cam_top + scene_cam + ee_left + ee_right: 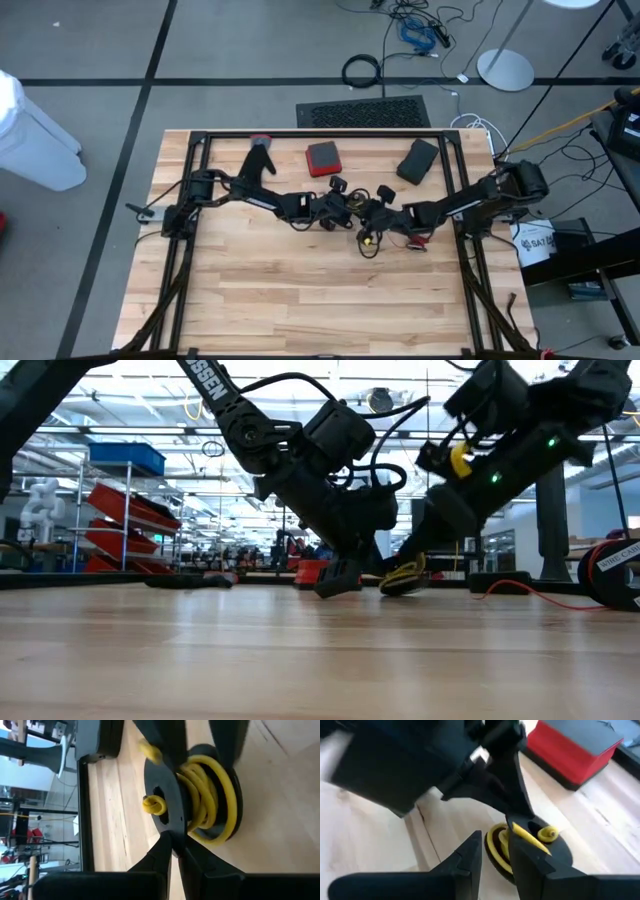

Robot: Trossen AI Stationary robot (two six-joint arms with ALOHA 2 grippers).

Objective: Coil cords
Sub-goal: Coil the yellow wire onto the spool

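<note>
Both pincers meet mid-worktop (250, 300) over the yellow cord (212, 795), now wound up. The left pincer (175, 851) pinches it; the right pincer (496, 851) is slightly open. Next, close the right pincer.

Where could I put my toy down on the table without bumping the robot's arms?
The wide bare wood on the near half of the table, below both arms, is free. The middle is crowded: the left pincer and right pincer meet over the yellow cord. The far edge holds a red box and a black box.
</note>
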